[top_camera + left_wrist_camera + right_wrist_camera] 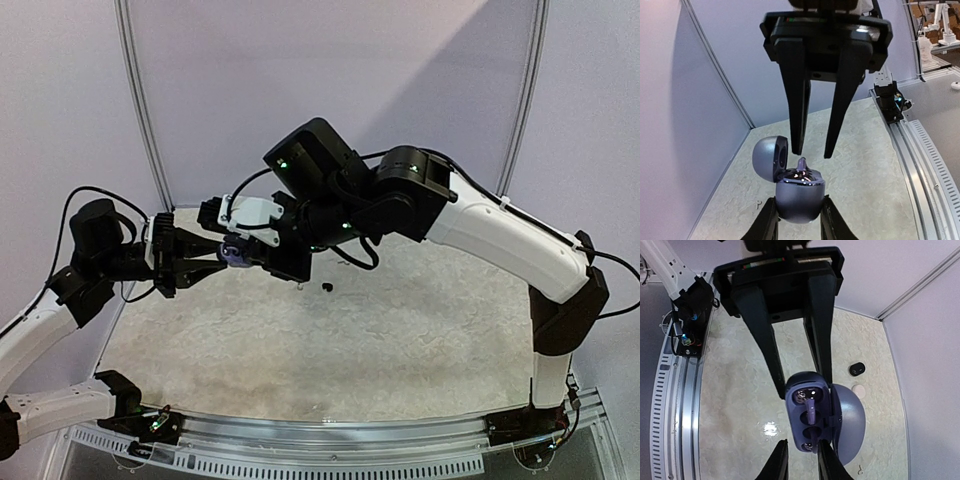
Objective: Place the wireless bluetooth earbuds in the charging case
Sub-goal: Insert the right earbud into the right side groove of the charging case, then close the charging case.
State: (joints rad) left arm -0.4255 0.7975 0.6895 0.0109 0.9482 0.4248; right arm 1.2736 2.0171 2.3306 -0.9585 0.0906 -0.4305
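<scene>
From above, the left claw [222, 255] pinches a purple charging case [235, 252] above the worktop [400, 340].

Left wrist view: the right claw [812, 152] hangs slightly spread above the open case [799, 195], where a purple earbud [801, 165] stands.

Right wrist view: a black earbud [857, 369] and a white one [858, 390] lie on the worktop beside the case.

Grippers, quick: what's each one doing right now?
Left gripper: shut on the charging case, lid open.
Right gripper: fingers apart, empty, just above a purple earbud in the case.

The top view looks down from behind the arms; both close wrist views share the open case [799, 197].
</scene>
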